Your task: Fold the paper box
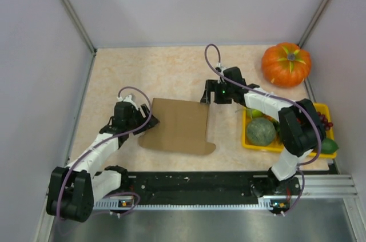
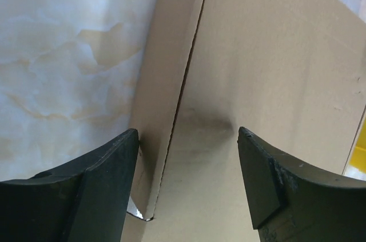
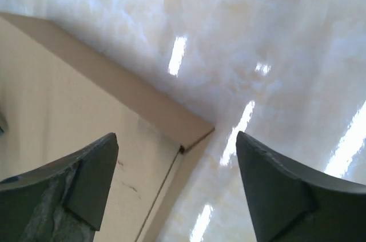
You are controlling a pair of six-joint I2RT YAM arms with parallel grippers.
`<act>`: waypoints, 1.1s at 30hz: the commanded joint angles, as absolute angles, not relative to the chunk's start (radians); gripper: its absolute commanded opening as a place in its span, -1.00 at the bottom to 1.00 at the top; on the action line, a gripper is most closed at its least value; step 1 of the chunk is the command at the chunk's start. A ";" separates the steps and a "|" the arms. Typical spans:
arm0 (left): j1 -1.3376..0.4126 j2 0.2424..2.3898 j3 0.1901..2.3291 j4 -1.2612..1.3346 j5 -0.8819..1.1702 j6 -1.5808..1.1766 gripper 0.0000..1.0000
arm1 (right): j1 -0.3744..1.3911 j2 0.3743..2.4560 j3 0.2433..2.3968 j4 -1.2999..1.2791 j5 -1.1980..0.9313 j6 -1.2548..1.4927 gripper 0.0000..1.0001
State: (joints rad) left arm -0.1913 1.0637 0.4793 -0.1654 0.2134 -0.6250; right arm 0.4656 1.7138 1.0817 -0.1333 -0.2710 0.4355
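From above, the box [image 1: 177,125] lies flat on the table [image 1: 143,70], about midway between the two arms. It is a folded brown sheet, a little wider than it is deep, so its long axis runs left to right. Its far edge tilts slightly, and a rounded flap sticks out to the right at the near right corner. The left claw [image 1: 150,118] sits at the box's left edge and the right claw [image 1: 208,96] at its far right corner. To the right stands a yellow tray [image 1: 246,137] holding a green melon [image 1: 261,131], with a pumpkin [image 1: 286,64] behind it in the far corner.

In the left wrist view, the left claw [image 2: 189,133] is released – its fingers [image 2: 97,190] are spread wide and grip nothing. The box [image 2: 274,70] fills the space beyond them, with a seam running from the top down between the fingers and a shallow dent near the middle. The table [image 2: 68,53] shows on the left.

In the right wrist view, the right claw [image 3: 176,136] is also released, its fingers [image 3: 286,190] well apart. The box [image 3: 68,99] comes in from the left and its corner points right, ending between the fingers – whether they touch it I cannot tell. The glossy table [image 3: 257,36] lies beyond.
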 commanded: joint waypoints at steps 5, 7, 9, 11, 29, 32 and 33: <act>-0.186 0.992 0.364 -0.012 0.466 -0.620 0.54 | 0.528 1.481 0.907 -0.299 -0.383 0.353 0.73; -0.198 1.022 0.327 0.137 0.587 -0.716 0.47 | 0.580 1.419 0.833 -0.235 -0.429 0.392 0.74; -0.201 1.037 0.220 0.335 0.629 -0.869 0.43 | 0.589 1.394 0.789 -0.149 -0.463 0.480 0.73; -0.206 1.057 0.181 0.448 0.612 -0.908 0.44 | 0.569 1.411 0.784 -0.084 -0.468 0.502 0.73; -0.488 0.663 0.434 -0.448 0.092 -0.681 0.56 | 0.676 1.084 0.706 -0.460 -0.184 0.408 0.79; -0.488 0.664 0.428 -0.381 0.058 -0.670 0.58 | 0.677 1.117 0.704 -0.430 -0.199 0.382 0.80; -0.488 0.657 0.419 -0.349 0.066 -0.660 0.60 | 0.676 1.123 0.684 -0.382 -0.205 0.376 0.85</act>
State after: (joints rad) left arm -0.4839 0.6689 0.4210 -0.4255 0.1272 -0.6918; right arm 0.6731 1.0973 0.7078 -0.4808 -0.1738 0.4011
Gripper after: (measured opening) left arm 0.788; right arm 0.899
